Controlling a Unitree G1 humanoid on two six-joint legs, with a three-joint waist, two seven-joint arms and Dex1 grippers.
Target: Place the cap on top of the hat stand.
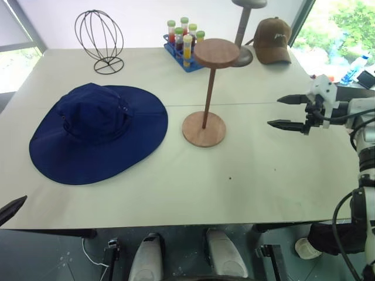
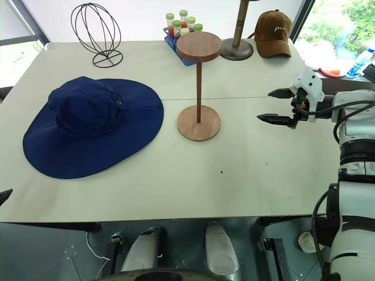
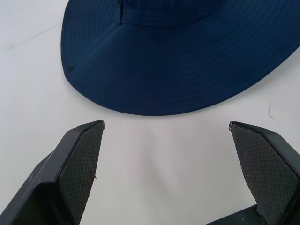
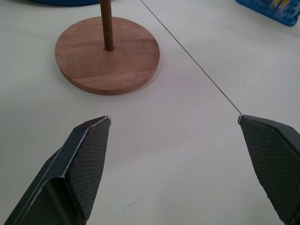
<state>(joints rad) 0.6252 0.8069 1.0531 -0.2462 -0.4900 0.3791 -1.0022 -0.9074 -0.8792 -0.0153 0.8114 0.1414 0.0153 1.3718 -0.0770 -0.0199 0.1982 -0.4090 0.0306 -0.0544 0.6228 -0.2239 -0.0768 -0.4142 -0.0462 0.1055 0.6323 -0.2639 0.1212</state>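
On tabletop at 9 o'clock of hat stand (image 1: 206,93): cap (image 1: 96,132) | soft, light, floppy | pinch brim edge | left gripper (image 3: 166,126) and right gripper (image 1: 288,112) fingers wide apart, empty

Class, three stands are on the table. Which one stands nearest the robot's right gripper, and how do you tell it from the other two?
The brown wooden hat stand with the flat disc top, mid-table, is nearest the open right gripper. The black wire globe stand and the taller grey stand are at the far edge.

The cap (image 1: 98,132) lies left of the hat stand (image 1: 205,93); tube rack (image 1: 183,50) behind.
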